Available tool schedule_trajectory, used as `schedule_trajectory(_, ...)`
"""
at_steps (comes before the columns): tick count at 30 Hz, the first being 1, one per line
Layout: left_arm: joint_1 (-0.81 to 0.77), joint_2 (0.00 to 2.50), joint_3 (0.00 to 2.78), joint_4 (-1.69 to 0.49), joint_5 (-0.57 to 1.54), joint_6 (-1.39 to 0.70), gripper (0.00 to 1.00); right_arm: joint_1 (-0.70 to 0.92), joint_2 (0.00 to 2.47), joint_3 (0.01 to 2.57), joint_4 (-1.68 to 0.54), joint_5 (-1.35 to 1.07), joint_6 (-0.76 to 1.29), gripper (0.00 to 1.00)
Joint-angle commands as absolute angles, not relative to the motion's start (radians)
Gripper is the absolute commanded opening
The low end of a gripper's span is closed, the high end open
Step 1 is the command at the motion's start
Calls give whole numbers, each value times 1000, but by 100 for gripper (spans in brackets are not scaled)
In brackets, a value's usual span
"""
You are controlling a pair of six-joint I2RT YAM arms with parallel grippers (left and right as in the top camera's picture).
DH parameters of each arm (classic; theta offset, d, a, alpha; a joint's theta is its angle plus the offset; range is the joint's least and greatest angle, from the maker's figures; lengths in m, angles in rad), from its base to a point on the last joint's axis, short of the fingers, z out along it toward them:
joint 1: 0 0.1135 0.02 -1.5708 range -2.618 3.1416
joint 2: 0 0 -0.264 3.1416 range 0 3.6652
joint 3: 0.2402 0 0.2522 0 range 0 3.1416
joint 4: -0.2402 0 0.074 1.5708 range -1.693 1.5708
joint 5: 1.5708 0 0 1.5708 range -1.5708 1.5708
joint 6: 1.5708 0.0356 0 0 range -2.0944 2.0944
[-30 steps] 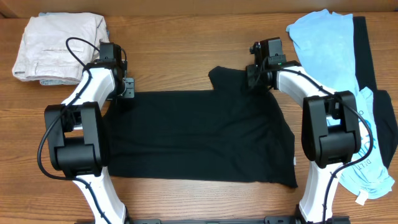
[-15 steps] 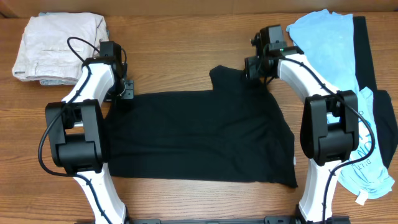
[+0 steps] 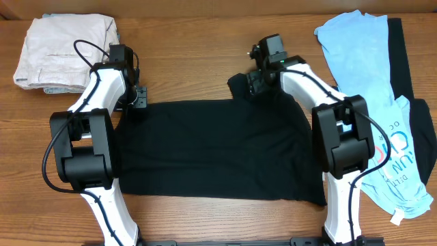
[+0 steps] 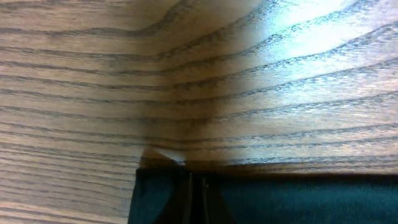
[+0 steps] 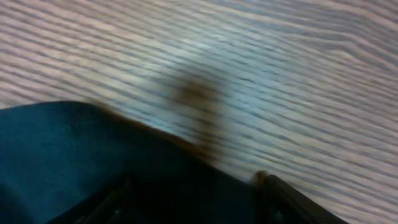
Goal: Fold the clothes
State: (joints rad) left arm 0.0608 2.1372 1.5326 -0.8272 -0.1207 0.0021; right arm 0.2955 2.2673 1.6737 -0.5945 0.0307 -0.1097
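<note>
A black T-shirt (image 3: pixel 218 150) lies spread flat in the middle of the table, one sleeve (image 3: pixel 239 83) sticking up at its far edge. My left gripper (image 3: pixel 134 106) sits at the shirt's far left corner. In the left wrist view it (image 4: pixel 194 200) is shut, pinching the edge of the black fabric (image 4: pixel 280 202). My right gripper (image 3: pixel 251 80) hovers over the sleeve. The blurred right wrist view shows it (image 5: pixel 199 199) open, with black cloth (image 5: pixel 74 149) below and between its fingers (image 5: pixel 283 193).
Folded beige trousers (image 3: pixel 65 51) lie at the far left corner. On the right are a light blue T-shirt (image 3: pixel 355 48), a strip of black cloth (image 3: pixel 403 61) and a second light blue printed T-shirt (image 3: pixel 403 171). Bare wood (image 3: pixel 191 48) runs along the far side.
My right gripper has opened and slid left along the shirt's far edge to the sleeve. The left arm and the shirt's body have not moved.
</note>
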Motion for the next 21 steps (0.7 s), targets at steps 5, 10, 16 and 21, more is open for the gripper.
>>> schedule_trajectory(5, 71, 2158, 1557, -835, -130, -8, 4, 290, 2310, 1691, -564, 73, -111, 60)
schedule_trajectory(10, 71, 2157, 1559, -844, -131, -7, 4, 289, 2310, 1723, -612, 89, -74, 13)
schedule_trajectory(16, 79, 2157, 1663, -969, -141, -7, 4, 284, 2286, 1872, -828, 85, -68, 4)
schedule_trajectory(21, 78, 2157, 1799, -1137, -141, -7, 4, 262, 2246, 2019, -1072, 26, -44, 4)
